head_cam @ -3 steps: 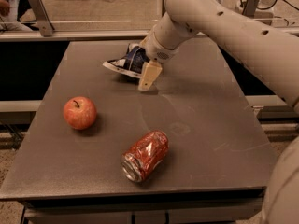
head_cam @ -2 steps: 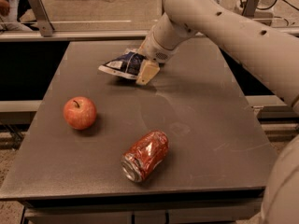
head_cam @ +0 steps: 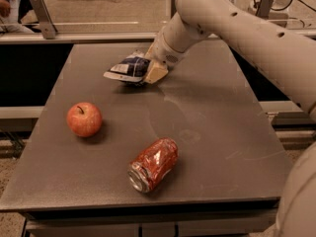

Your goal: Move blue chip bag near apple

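Note:
The blue chip bag [head_cam: 127, 68], dark navy with white markings, lies on the grey table [head_cam: 212, 127], near its far middle. My gripper [head_cam: 148, 71] is shut on the bag's right end, with a tan finger [head_cam: 156, 73] showing in front of it. The red apple [head_cam: 84, 119] stands on the table's left side, well in front of and to the left of the bag. The arm reaches in from the upper right.
A crushed red can [head_cam: 153, 163] lies on its side near the table's front middle. A metal rail [head_cam: 98, 35] runs behind the table's far edge. The table drops off at the left, right and front edges.
My gripper has closed on the bag. The apple and the can have not moved.

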Tool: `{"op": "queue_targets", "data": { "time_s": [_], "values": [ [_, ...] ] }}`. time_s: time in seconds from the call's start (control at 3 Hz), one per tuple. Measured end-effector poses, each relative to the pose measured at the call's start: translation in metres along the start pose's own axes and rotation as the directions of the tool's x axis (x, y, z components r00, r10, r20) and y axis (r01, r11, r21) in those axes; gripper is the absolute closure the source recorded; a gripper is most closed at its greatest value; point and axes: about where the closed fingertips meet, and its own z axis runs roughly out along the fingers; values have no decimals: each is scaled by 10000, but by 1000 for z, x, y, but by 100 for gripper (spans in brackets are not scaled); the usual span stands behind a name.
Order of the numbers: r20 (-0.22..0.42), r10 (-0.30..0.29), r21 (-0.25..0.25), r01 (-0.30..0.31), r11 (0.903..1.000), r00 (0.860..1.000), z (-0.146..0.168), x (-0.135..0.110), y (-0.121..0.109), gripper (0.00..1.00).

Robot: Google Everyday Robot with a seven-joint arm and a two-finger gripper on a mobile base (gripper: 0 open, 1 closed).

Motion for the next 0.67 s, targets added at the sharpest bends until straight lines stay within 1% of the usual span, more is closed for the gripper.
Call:
{"op": "queue_targets", "data": {
  "time_s": [0.33, 0.67],
  "values": [
    [848, -421, 530, 376, 9979, 9955, -21, -16, -4, 100],
    [1374, -1563, 1303, 1386, 9817, 9781, -43, -43, -3, 100]
  ]
}}
